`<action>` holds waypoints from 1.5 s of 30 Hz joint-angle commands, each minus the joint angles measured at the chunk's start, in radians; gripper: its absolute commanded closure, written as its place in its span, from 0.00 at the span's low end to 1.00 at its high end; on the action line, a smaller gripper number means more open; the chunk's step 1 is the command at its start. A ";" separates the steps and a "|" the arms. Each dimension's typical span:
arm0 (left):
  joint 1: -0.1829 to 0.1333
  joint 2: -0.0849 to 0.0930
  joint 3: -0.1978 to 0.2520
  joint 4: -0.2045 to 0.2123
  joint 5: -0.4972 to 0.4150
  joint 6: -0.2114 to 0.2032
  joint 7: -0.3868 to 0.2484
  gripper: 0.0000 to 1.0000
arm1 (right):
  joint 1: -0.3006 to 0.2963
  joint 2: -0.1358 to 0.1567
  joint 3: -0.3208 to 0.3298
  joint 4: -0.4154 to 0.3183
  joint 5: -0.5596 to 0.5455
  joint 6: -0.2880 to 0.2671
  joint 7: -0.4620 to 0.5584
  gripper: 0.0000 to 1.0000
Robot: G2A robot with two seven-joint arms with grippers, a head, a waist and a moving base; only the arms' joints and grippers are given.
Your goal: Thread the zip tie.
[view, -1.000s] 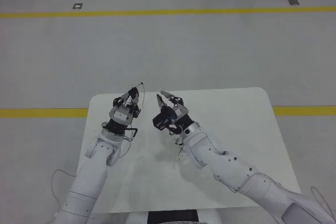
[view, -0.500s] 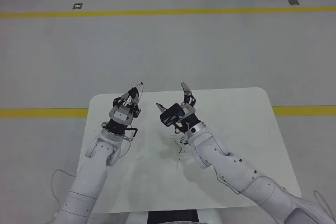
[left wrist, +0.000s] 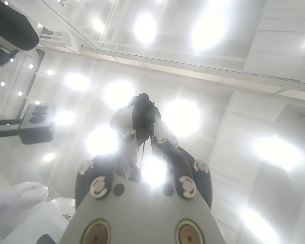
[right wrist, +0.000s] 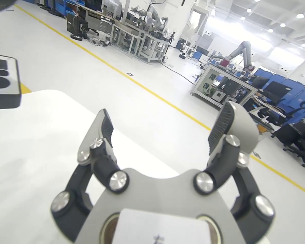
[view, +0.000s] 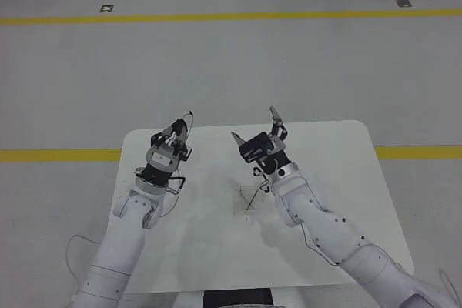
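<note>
A thin black zip tie [view: 189, 116] curls up in a small loop from my left gripper [view: 177, 132], which is held over the table's far left part. In the left wrist view that gripper [left wrist: 143, 102] points at the ceiling, its fingers shut on the dark zip tie [left wrist: 143, 118], and a thin strand runs down between them. My right gripper [view: 256, 125] hovers a little to the right of it, apart from the tie. Its fingers are spread wide with nothing between them. The right wrist view confirms that this gripper [right wrist: 165, 118] is open.
A small square with crossed dark lines [view: 249, 200] lies flat on the white table [view: 331, 169], left of the right forearm. The table's right half and near side are bare. A yellow floor line [view: 423, 152] runs behind the table.
My right gripper has swung right, away from the left gripper, and turned, opening wide. The left gripper shifted slightly left, still holding the zip tie.
</note>
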 commanded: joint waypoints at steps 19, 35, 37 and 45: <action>0.024 0.001 -0.018 -0.018 -0.027 -0.001 -0.026 1.00 | -0.087 0.013 0.188 -0.088 0.318 -0.182 0.008 0.00; 0.031 0.020 -0.050 -0.021 -0.010 0.180 -0.194 1.00 | -0.163 0.013 0.456 -0.131 0.822 -0.275 0.105 0.00; 0.034 0.022 -0.053 -0.016 -0.013 0.210 -0.218 1.00 | -0.165 0.013 0.460 -0.132 0.849 -0.289 0.117 0.00; 0.034 0.022 -0.053 -0.016 -0.013 0.210 -0.218 1.00 | -0.165 0.013 0.460 -0.132 0.849 -0.289 0.117 0.00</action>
